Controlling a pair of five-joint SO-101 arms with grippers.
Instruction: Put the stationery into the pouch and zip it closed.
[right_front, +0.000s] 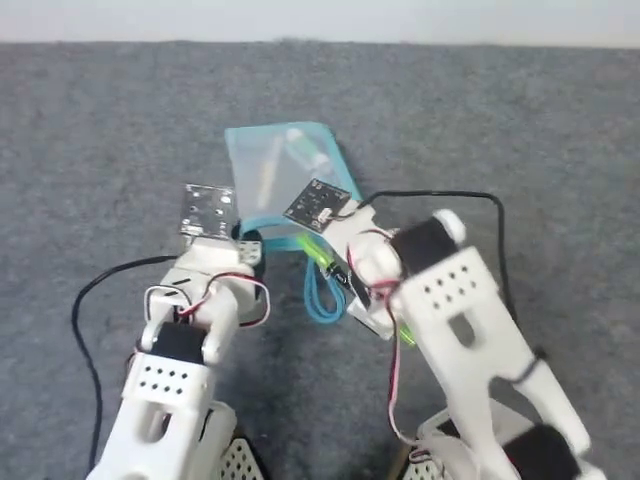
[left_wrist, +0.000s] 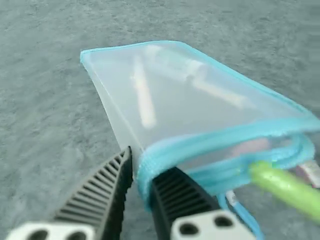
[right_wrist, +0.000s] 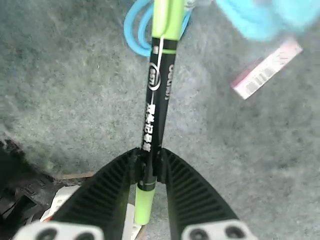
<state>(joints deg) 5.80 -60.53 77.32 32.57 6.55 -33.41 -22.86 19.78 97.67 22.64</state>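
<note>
This looks like a robot test bench of the kind found in a lab or a hobby workroom; which of the two cannot be told. The table is covered with a grey felt mat (right_front: 100, 120) and backed by a plain pale wall (right_front: 320, 20). Two white plastic arms, the left arm (right_front: 170, 385) and the right arm (right_front: 470, 310), show bare red and white wires (right_front: 392, 390) and a loose black cable (right_front: 440, 194). The goods handled are desk stuff: a clear pouch (right_front: 280, 160) and a green pen (right_front: 314, 250).
</note>
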